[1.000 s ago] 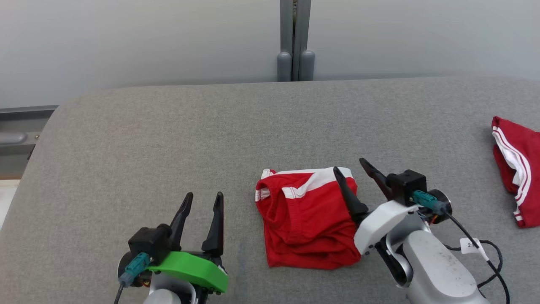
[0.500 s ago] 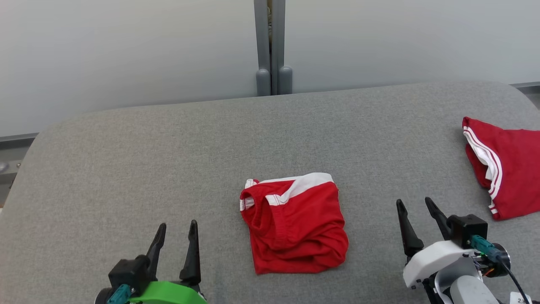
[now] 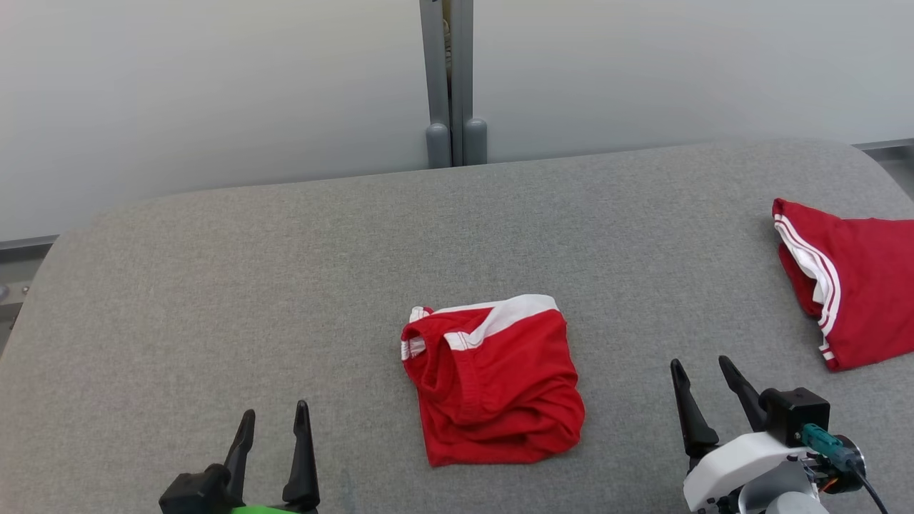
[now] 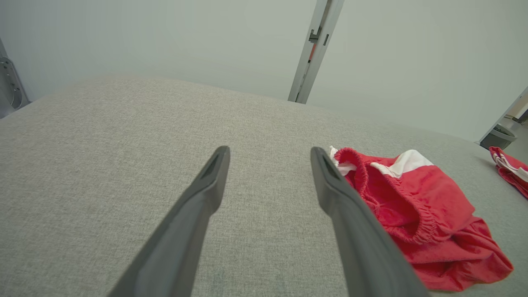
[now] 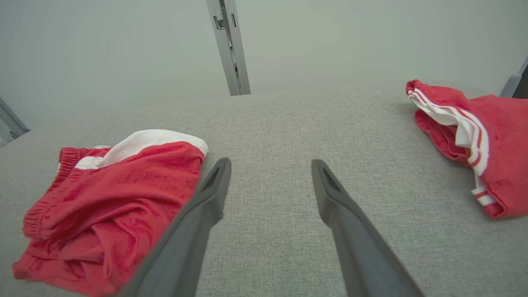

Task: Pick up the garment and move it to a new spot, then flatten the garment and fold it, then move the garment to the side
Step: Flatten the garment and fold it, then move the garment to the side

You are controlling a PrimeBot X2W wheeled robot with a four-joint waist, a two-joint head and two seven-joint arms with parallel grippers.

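Observation:
A folded red garment with a white band (image 3: 493,385) lies in the middle of the grey table (image 3: 285,285); it also shows as the folded garment (image 4: 412,210) to the right of my left fingers and as the folded garment (image 5: 107,198) to the left of my right fingers. My left gripper (image 3: 275,421) is open at the lower left, clear of the cloth. My right gripper (image 3: 703,371) is open at the lower right, a short way from the garment's right edge, holding nothing.
A second red garment with white stripes (image 3: 850,285) lies at the table's right edge, also seen as the striped garment (image 5: 474,140). A grey post (image 3: 450,78) stands behind the table against a pale wall. Bare table surface stretches to the left and far side.
My right gripper has pulled back from the folded garment's right edge to the lower right. My left gripper has dropped lower in view. The head camera has shifted, so the scene slid left.

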